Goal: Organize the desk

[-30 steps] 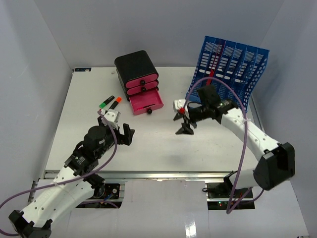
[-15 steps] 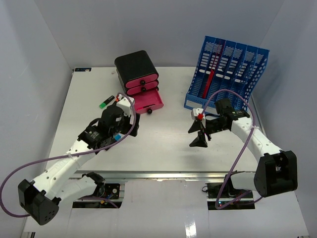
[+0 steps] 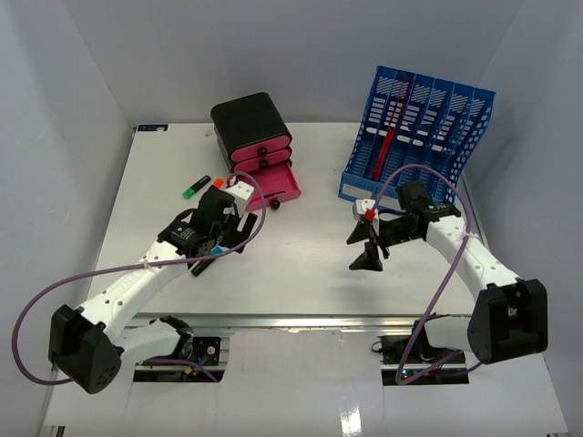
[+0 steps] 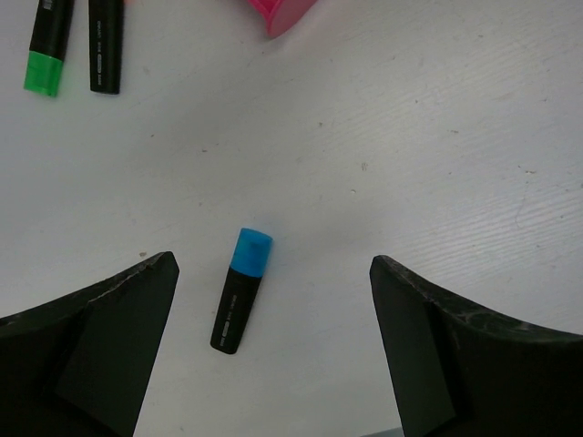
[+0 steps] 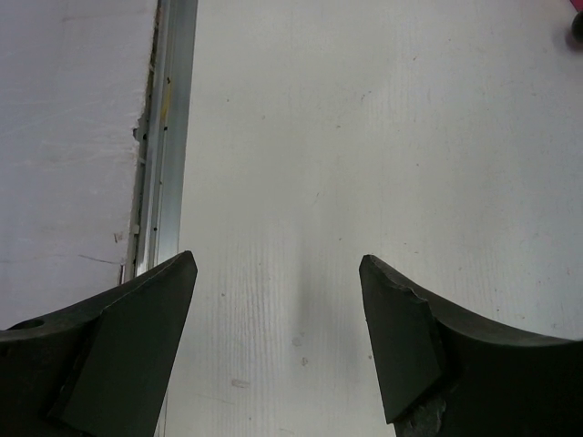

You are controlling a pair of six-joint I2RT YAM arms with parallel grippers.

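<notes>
One blue-capped marker (image 4: 241, 291) lies off-centre beneath the wide-open, empty left pincer (image 4: 273, 264); closing there would meet only air, well above it.

The left gripper (image 4: 273, 273) hung with its fingers spread wide, and only a blue-capped marker (image 4: 241, 289) lay on the desk (image 3: 301, 269) between them. A green-capped marker (image 4: 50, 41) and a black one (image 4: 106, 45) lay beyond, to the left, and the pulled-out pink drawer (image 3: 271, 187) stood just ahead. Bare desk stretched beneath the spread right gripper (image 5: 278, 273). The file rack (image 3: 419, 137) blocked the far right corner.
</notes>
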